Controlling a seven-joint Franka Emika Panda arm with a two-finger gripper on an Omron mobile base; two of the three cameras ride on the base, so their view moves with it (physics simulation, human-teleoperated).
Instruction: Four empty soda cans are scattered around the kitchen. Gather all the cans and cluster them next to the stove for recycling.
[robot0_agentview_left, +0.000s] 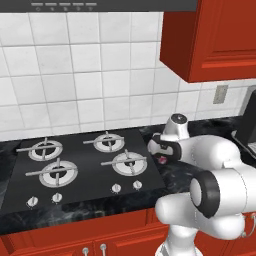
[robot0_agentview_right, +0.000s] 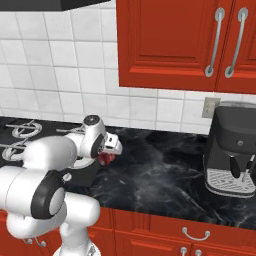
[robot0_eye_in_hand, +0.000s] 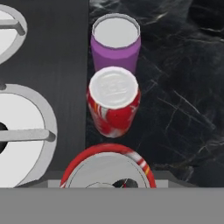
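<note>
My gripper (robot0_agentview_left: 162, 156) hangs just right of the stove (robot0_agentview_left: 80, 172), shut on a red soda can (robot0_agentview_right: 106, 158) that peeks out below the hand. In the hand view this can's silver top (robot0_eye_in_hand: 107, 168) sits very near the camera and hides my fingertips. Beyond it on the black countertop stand a second red can (robot0_eye_in_hand: 113, 107) and a pink-purple can (robot0_eye_in_hand: 116, 43), upright in a row along the stove's right edge (robot0_eye_in_hand: 52, 65). Whether the held can touches the counter I cannot tell.
A dark coffee machine (robot0_agentview_right: 231, 152) stands at the right end of the counter (robot0_agentview_right: 165, 175). Red wall cabinets (robot0_agentview_right: 185, 45) hang above it. The range hood (robot0_agentview_left: 100, 5) is over the stove. Knobs (robot0_agentview_left: 126, 186) line the stove's front.
</note>
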